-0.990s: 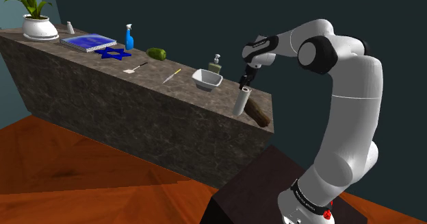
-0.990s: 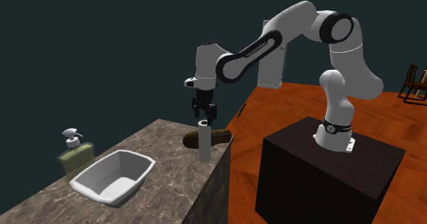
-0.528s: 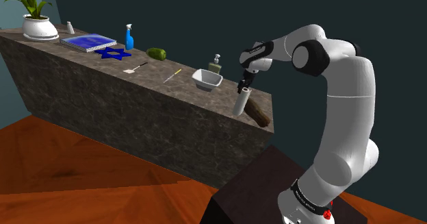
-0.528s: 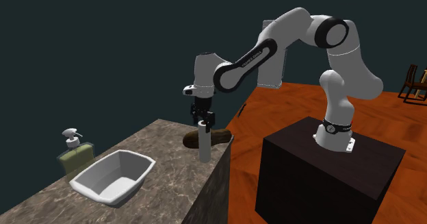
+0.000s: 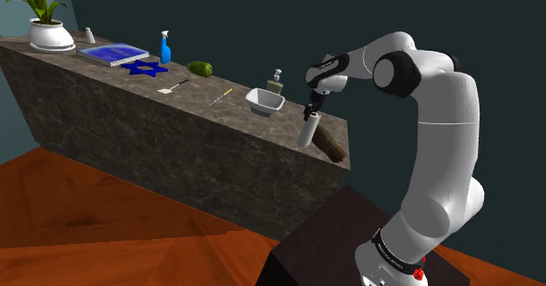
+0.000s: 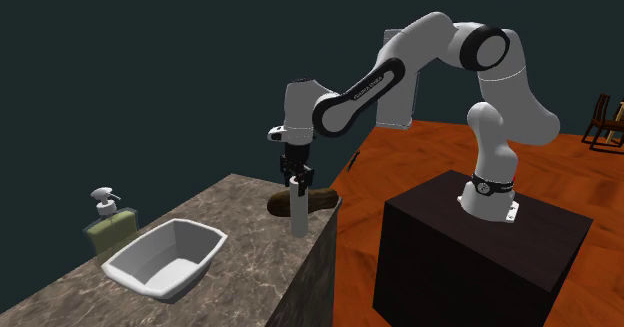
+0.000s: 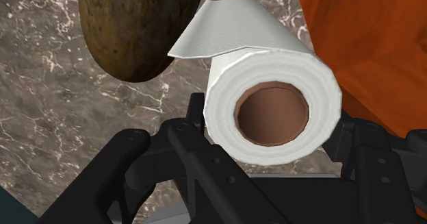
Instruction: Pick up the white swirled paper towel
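The white paper towel roll [image 5: 304, 136] stands upright at the stone counter's corner, close to its edge [image 6: 297, 215]. My black gripper [image 5: 312, 109] comes down on the roll's top from above [image 6: 297, 181]. In the wrist view the roll [image 7: 274, 72], with its brown core and a loose sheet flap, sits clasped between my fingers [image 7: 195, 137], and the gripper [image 7: 274, 137] is shut on it.
A brown oblong lump [image 5: 331, 143] lies just behind the roll [image 7: 133, 31]. A white basin [image 6: 165, 257] and a soap dispenser [image 6: 108, 223] stand further along the counter. A spray bottle [image 5: 164, 48], blue book [image 5: 112, 53] and potted plant [image 5: 50, 35] are far off. The dark stand [image 6: 480, 250] is beside the counter.
The gripper came down over the top of the roll, and its fingers went from open to shut on it. The roll has not moved.
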